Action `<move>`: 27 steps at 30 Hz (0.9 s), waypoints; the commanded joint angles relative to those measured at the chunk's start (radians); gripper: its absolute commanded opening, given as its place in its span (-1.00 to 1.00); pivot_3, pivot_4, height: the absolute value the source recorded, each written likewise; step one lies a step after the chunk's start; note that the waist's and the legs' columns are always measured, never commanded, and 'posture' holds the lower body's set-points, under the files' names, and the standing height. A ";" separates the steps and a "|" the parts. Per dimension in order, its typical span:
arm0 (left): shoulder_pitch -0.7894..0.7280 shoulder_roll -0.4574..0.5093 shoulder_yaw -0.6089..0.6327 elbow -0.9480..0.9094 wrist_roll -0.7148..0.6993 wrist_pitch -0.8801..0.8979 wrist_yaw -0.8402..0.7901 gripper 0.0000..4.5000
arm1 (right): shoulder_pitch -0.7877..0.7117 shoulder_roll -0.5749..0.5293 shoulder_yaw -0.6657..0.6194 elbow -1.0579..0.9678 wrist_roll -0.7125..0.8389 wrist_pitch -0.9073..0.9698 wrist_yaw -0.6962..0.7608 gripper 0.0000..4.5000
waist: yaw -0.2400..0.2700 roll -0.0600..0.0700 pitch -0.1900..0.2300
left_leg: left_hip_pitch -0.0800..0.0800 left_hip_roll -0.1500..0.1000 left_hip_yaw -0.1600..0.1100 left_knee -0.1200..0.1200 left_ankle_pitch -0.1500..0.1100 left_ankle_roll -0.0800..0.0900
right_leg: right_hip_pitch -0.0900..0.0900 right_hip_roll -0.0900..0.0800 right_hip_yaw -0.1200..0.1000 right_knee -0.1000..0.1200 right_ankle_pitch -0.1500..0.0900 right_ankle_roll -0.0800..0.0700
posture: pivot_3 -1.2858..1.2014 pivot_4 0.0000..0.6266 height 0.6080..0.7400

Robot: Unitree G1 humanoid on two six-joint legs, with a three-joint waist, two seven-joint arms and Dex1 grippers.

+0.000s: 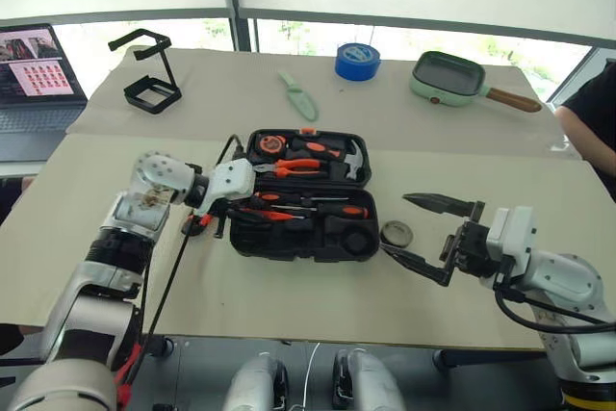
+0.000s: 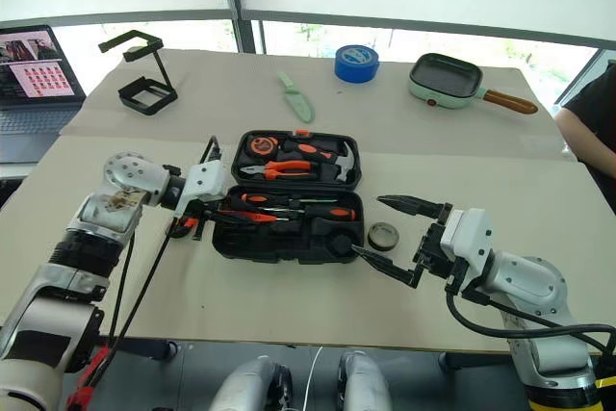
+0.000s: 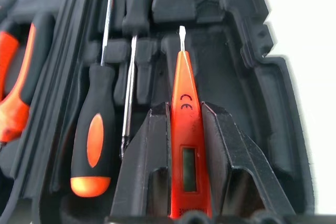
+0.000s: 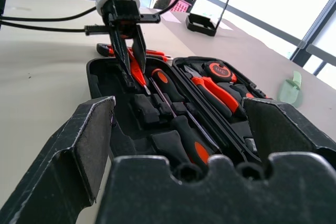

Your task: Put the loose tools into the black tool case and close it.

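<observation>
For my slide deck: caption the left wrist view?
Left pincer holding an orange tester screwdriver above the open black tool case.

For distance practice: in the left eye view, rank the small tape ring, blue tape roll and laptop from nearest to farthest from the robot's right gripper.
1. Small tape ring, just left of the right gripper.
2. Blue tape roll, far side of table.
3. Laptop, far left corner.

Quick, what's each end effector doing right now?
Left end effector: shut on the slim orange tester screwdriver.
Right end effector: open, holding nothing.
</observation>
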 commanded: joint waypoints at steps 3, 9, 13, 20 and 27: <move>-0.056 -0.029 -0.030 0.041 0.043 -0.021 0.016 -0.81 | 0.005 0.009 -0.007 -0.048 0.019 0.004 -0.023 1.00 | -0.001 0.000 0.000 | 0.000 0.000 0.000 0.000 0.000 0.001 | 0.000 0.000 0.000 0.000 0.000 0.000 | 0.03 -0.52 1.00; -0.062 -0.022 -0.076 0.070 0.107 -0.006 0.011 -0.81 | 0.015 0.021 0.002 -0.058 0.013 -0.001 -0.042 1.00 | -0.001 0.000 0.000 | 0.001 0.000 0.000 0.000 -0.001 0.001 | 0.000 0.000 0.001 0.000 0.000 0.000 | 0.03 -0.52 1.00; -0.064 -0.031 -0.083 0.074 0.124 0.026 0.029 -0.81 | 0.018 0.038 0.012 -0.063 0.004 -0.004 -0.055 1.00 | -0.001 0.000 0.000 | 0.001 0.000 0.000 0.001 -0.001 0.001 | 0.001 0.000 0.001 0.000 0.000 0.000 | 0.03 -0.52 1.00; -0.052 -0.022 -0.121 0.048 0.145 0.057 -0.002 -0.81 | 0.016 0.042 0.024 -0.068 0.004 -0.004 -0.065 1.00 | -0.001 0.001 0.000 | 0.002 0.000 0.000 0.002 -0.001 0.002 | 0.002 0.000 0.002 0.001 0.000 0.001 | 0.03 -0.52 1.00; -0.034 -0.060 -0.029 0.045 0.050 -0.036 0.046 0.36 | 0.013 0.045 0.036 -0.066 0.006 -0.001 -0.068 1.00 | 0.002 0.003 -0.002 | 0.002 0.000 0.000 0.004 -0.002 0.003 | 0.002 0.000 0.003 0.001 0.001 0.001 | 0.03 -0.52 1.00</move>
